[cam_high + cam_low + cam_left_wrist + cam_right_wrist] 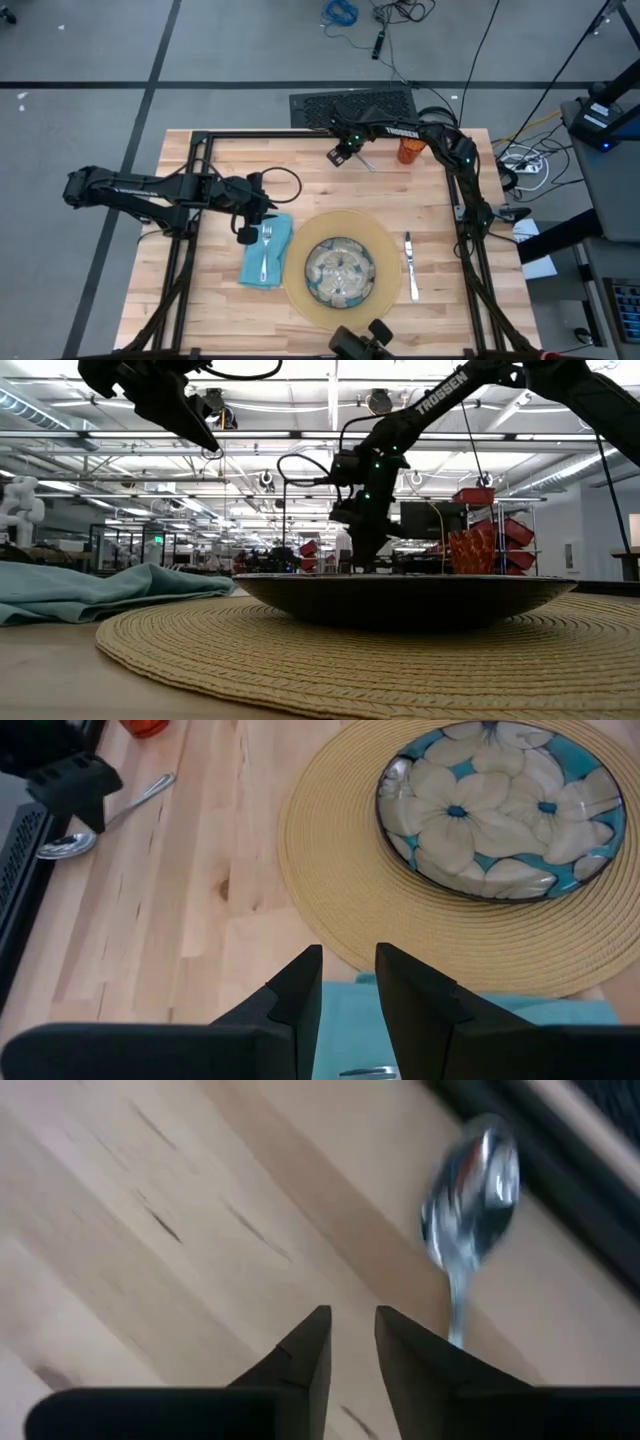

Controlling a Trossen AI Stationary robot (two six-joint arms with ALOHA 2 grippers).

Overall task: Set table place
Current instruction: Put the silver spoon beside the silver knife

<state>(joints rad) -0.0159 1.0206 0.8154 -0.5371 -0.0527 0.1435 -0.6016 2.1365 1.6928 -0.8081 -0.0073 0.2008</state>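
Mat (345, 268): front of the desk (220, 310), carrying the flowered plate (340, 270).
Napkin (266, 250): touches the mat's left edge; fork (266, 252) on it.
Knife (410, 265): right of the mat.
Left gripper (245, 236): above the napkin's far end, jaws slightly apart, empty.
Right gripper (336, 156): far edge, jaws slightly apart, empty.
Spoon (470, 1195): just ahead of the right jaws; bowl clear only in wrist views.
Orange cup (409, 150): right of the spoon.

**Your two arms, as they look**

You've got two matte black jointed arms. The right arm (440, 135) carries white "TROSSEN" lettering along one link, readable from above and at table height, plus a small green light near its wrist. A thin black cable loops loose off the left arm (150, 188) near its wrist; another curls off the right arm's wrist. Each wrist view shows flat, dark, wedge-shaped fingers (300, 995) tapering to blunt tips, with a narrow gap between them
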